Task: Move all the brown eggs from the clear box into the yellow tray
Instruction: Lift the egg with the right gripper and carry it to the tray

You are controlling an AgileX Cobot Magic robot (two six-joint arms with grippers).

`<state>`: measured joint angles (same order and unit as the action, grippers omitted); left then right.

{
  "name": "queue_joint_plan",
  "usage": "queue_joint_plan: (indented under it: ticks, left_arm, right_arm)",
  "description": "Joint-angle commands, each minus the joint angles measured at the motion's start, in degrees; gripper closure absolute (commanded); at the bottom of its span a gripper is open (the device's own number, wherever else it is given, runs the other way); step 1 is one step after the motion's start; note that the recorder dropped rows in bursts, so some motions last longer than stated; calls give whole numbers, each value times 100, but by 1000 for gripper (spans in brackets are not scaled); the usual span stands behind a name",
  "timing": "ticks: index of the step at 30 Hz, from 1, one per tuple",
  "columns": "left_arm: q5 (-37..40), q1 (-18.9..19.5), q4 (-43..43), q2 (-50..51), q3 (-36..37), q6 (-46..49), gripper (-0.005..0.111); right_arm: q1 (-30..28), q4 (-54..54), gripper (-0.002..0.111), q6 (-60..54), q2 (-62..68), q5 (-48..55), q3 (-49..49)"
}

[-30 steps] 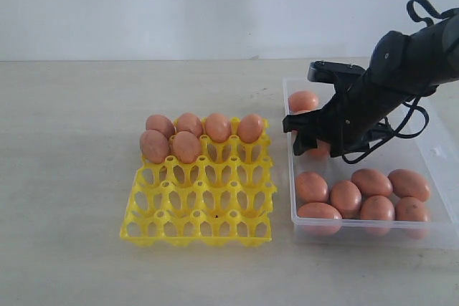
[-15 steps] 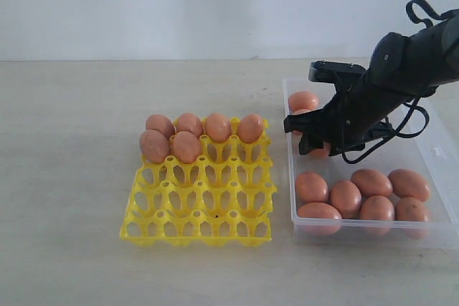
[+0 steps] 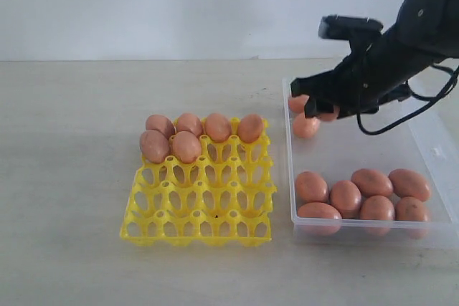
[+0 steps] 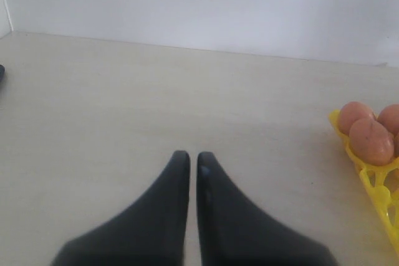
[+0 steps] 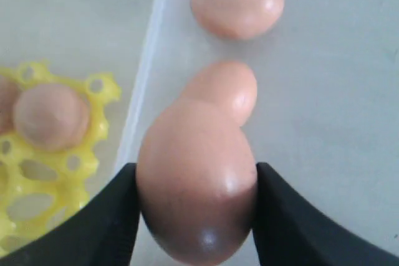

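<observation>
My right gripper (image 3: 318,107) (image 5: 194,172) is shut on a brown egg (image 5: 196,185) (image 3: 330,115) and holds it above the back left part of the clear box (image 3: 373,150). Under it two more eggs (image 5: 239,1) (image 5: 224,88) lie on the box floor. Several eggs (image 3: 362,195) are bunched at the box's front. The yellow tray (image 3: 201,209) stands to the left of the box, with several eggs (image 3: 186,146) in its back cups. My left gripper (image 4: 193,155) is shut and empty over bare table; it does not show in the exterior view.
The tray's corner (image 4: 377,182) with a few eggs (image 4: 371,141) shows at the edge of the left wrist view. The box's left wall (image 5: 146,73) runs between the tray (image 5: 37,154) and the held egg. A white wall backs the pale table (image 3: 72,177).
The right gripper closed on an egg in the box and rose with it, lifting up and back. The egg that lay beside it now shows on the box floor.
</observation>
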<state>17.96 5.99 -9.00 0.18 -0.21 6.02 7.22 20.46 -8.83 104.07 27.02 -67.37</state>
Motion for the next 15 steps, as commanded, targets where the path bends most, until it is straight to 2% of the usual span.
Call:
queue_joint_plan:
  ticks: [1, 5, 10, 13, 15]
  left_arm:
    - [-9, 16, -3, -18, 21, 23, 103]
    - [-9, 16, -3, -18, 21, 23, 103]
    - [-9, 16, -3, -18, 21, 23, 103]
    - [-9, 16, -3, -18, 21, 23, 103]
    - [-9, 16, -3, -18, 21, 23, 103]
  right_arm:
    - [-12, 14, 108, -214, -574, -767, -6]
    - [188, 22, 108, -780, -954, -1753, -6]
    - [783, -45, 109, -1419, -1162, -3651, -6]
    - [1182, -255, 109, -1035, -1086, -5072, 115]
    - [1414, -569, 109, -63, -1068, -6139, 308]
